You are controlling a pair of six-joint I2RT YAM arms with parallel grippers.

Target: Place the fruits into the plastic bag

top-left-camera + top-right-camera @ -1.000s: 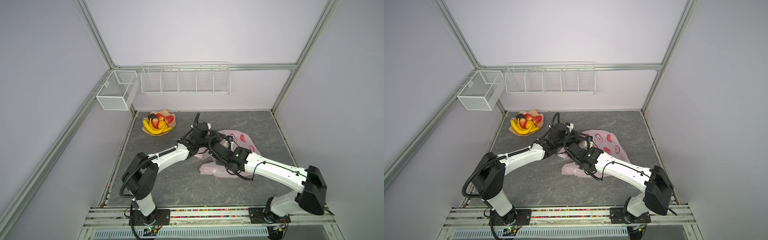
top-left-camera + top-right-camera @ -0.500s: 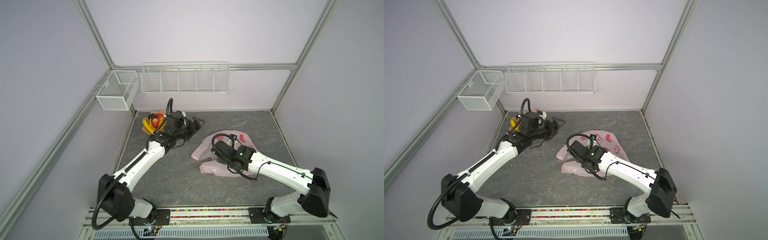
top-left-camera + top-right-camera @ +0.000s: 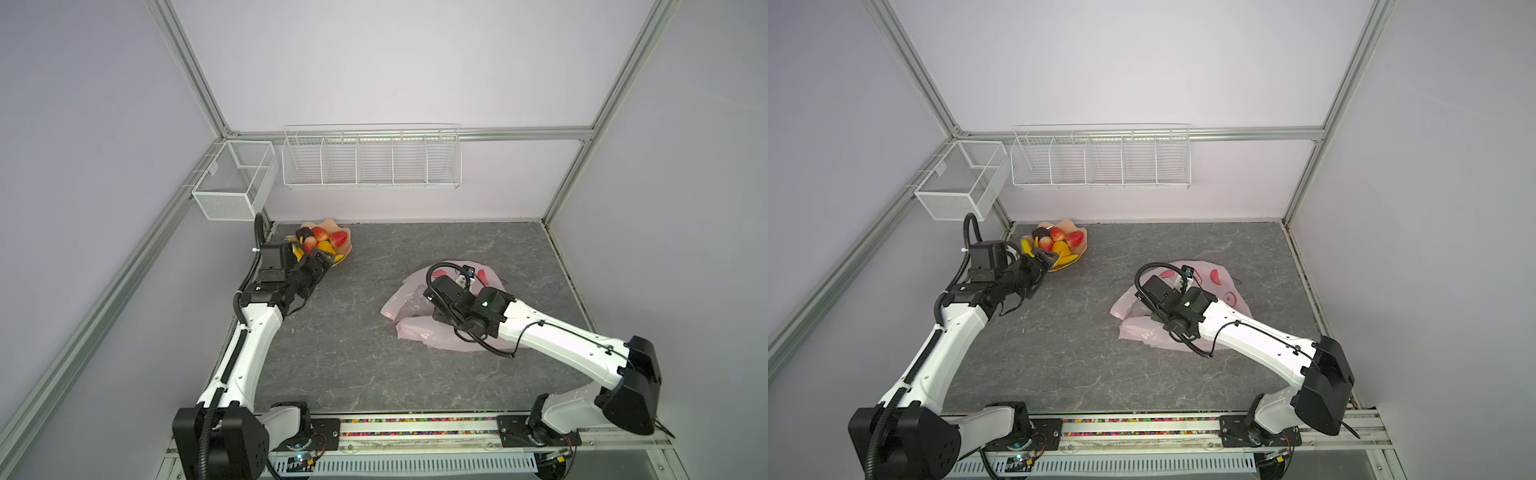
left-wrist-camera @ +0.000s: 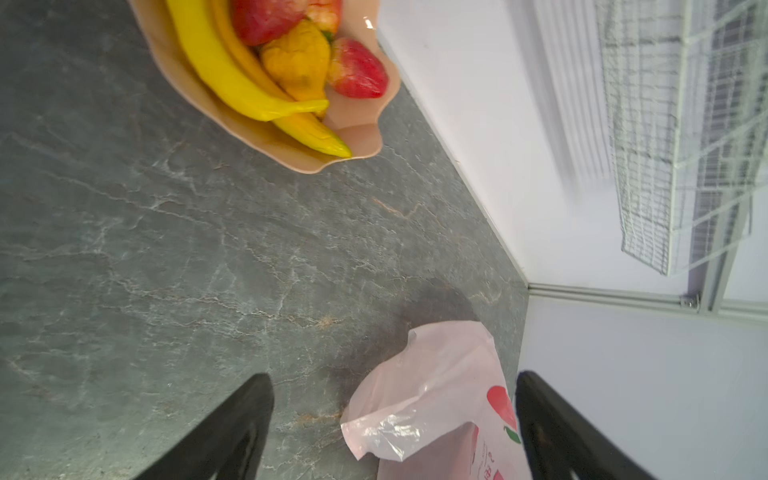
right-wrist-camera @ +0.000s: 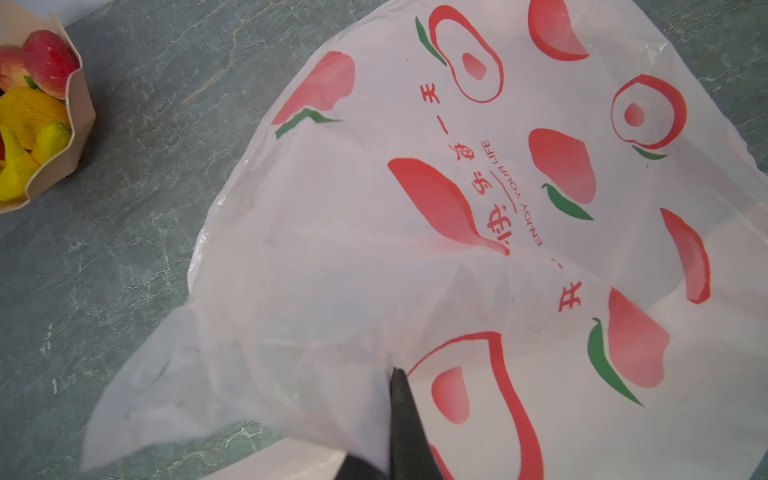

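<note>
Grey bench [image 3: 374, 374]: fruits [image 3: 322, 235] in dish [image 3: 347, 246] far left, wire baskets [image 3: 371, 158] on back wall; left gripper [image 4: 390, 380] jaws spread at dish's near rim; right gripper [image 5: 397, 378] jaws pinching plastic bag [image 3: 409, 291], mid-right.

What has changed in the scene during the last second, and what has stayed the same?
The left gripper swung away from the bag, back to the dish of fruits; its jaws stand open and empty. The right gripper stays shut on the bag. The dish and fruits lie where they were.
</note>
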